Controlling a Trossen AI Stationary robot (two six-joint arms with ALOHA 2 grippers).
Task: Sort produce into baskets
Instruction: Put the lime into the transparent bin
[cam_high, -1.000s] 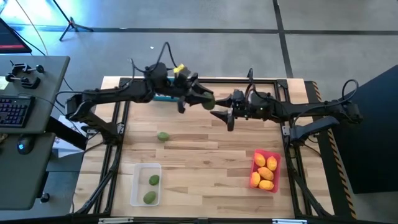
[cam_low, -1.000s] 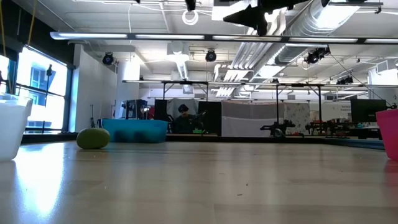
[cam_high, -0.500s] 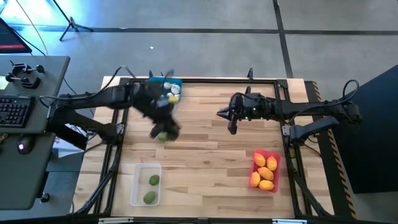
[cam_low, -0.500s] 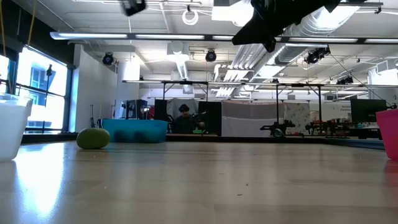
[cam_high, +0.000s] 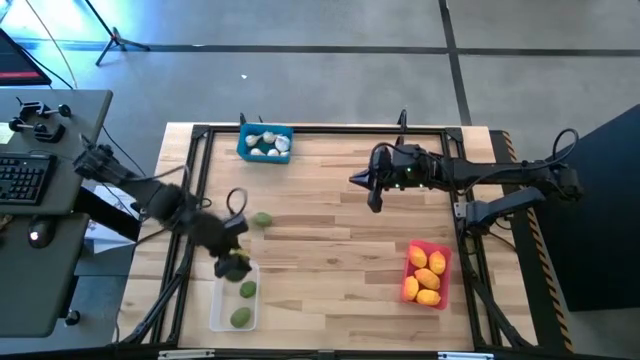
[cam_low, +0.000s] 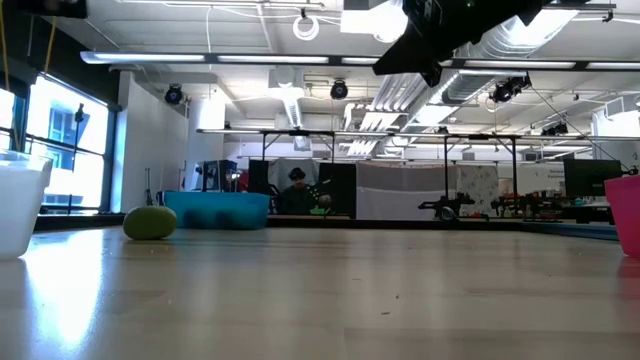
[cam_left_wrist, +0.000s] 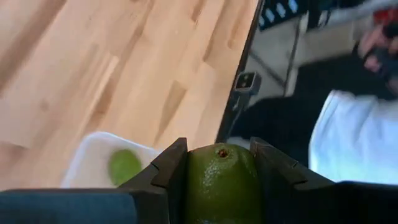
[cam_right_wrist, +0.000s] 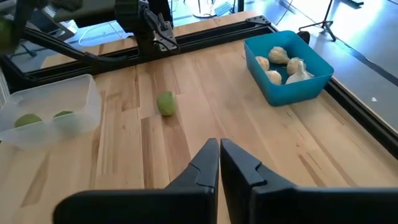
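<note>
Your left gripper (cam_left_wrist: 217, 163) is clamped on a green lime-like fruit (cam_left_wrist: 217, 180), one dark finger on each flank, stem end showing between them. It hangs over the far rim of the clear bin (cam_high: 234, 296), which already holds two green fruits (cam_high: 243, 304). Take that bin as your landmark: one more green fruit (cam_high: 262, 219) lies loose on the wooden table (cam_high: 340, 240) just beyond it, the blue bin (cam_high: 265, 142) with its garlic bulbs (cam_high: 268, 144) sits well beyond at the far edge, and the red bin (cam_high: 428, 275) of orange-yellow mangoes (cam_high: 428, 274) is well off to the right.

The held fruit looks firm, light and smooth-skinned, so it will likely roll once freed; let it go low inside the clear bin. For the loose one, grip across its short middle, not the tapered ends.

Your right gripper (cam_right_wrist: 219, 151) waits above the table, far from the clear bin, fingers pressed together on nothing.
</note>
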